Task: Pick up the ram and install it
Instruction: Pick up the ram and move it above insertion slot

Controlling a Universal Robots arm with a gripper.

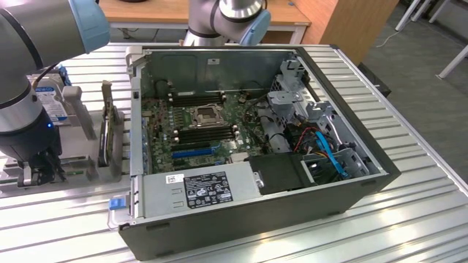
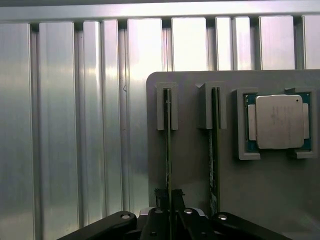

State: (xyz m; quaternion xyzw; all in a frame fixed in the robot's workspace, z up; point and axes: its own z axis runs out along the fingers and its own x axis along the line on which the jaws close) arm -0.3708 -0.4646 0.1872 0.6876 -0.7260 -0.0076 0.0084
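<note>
Your gripper (image 1: 38,167) sits low on the exterior view's left, at the end of the arm (image 1: 22,104). It is down over a grey tray (image 1: 91,167) that lies on the slatted metal table (image 1: 409,181), just beside the open computer case (image 1: 292,216).

In the wrist view the gripper (image 2: 170,205) is drawn in narrow around the ram (image 2: 168,150). A finger lies against each face of the thin green stick, and the jaws look closed on it. The ram stands on edge on the tray, with its far end seated in a small grey bracket (image 2: 161,107). Just beside it, clear of the gripper, a second stick (image 2: 213,150) stands on edge in a bracket of its own. Past that, a processor (image 2: 279,121) with a silver lid lies flat in a square pocket of the tray.

Inside the case, the motherboard (image 1: 164,118) lies face up near the centre of the exterior view. Black memory slots (image 1: 196,98) run above and below the processor socket (image 1: 207,115), and a blue slot (image 1: 194,149) lies just below the lower set. A labelled power supply (image 1: 197,189) sits along the near side, and blue cables (image 1: 330,156) are at the right of the case. The ram is well apart from those slots.
</note>
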